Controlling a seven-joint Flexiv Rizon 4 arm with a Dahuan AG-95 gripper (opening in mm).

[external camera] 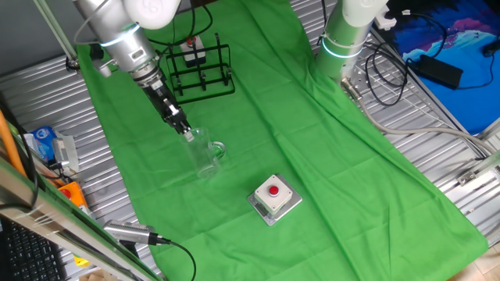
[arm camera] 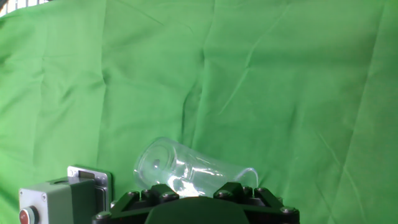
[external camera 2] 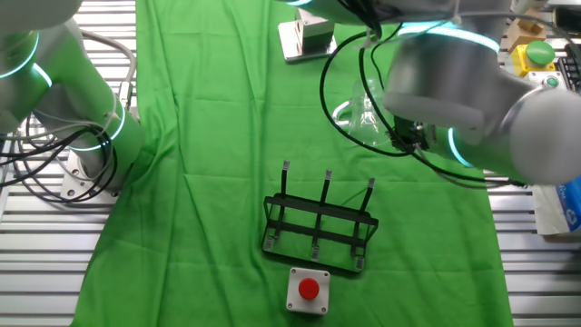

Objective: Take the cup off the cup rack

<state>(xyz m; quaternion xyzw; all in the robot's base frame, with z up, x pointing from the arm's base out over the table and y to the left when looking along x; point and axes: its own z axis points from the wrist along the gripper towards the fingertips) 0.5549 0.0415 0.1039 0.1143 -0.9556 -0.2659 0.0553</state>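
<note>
The cup [external camera: 208, 154] is a clear glass mug with a side handle. It is over the green cloth, well in front of the cup rack [external camera: 201, 69], a black wire frame with upright pegs that stands empty. My gripper [external camera: 186, 131] is shut on the cup's rim from above and to the left. In the hand view the cup [arm camera: 186, 167] stretches away from between my fingers [arm camera: 155, 191], with its handle to the right. In the other fixed view the cup [external camera 2: 361, 113] shows beside the arm, apart from the rack [external camera 2: 320, 227]. My gripper shows there by the cup.
A grey box with a red button [external camera: 274, 197] sits on the cloth in front of the cup and shows at the lower left in the hand view [arm camera: 59, 199]. A second button box [external camera: 193, 48] sits behind the rack. A second arm's base [external camera: 344, 39] stands at the back right.
</note>
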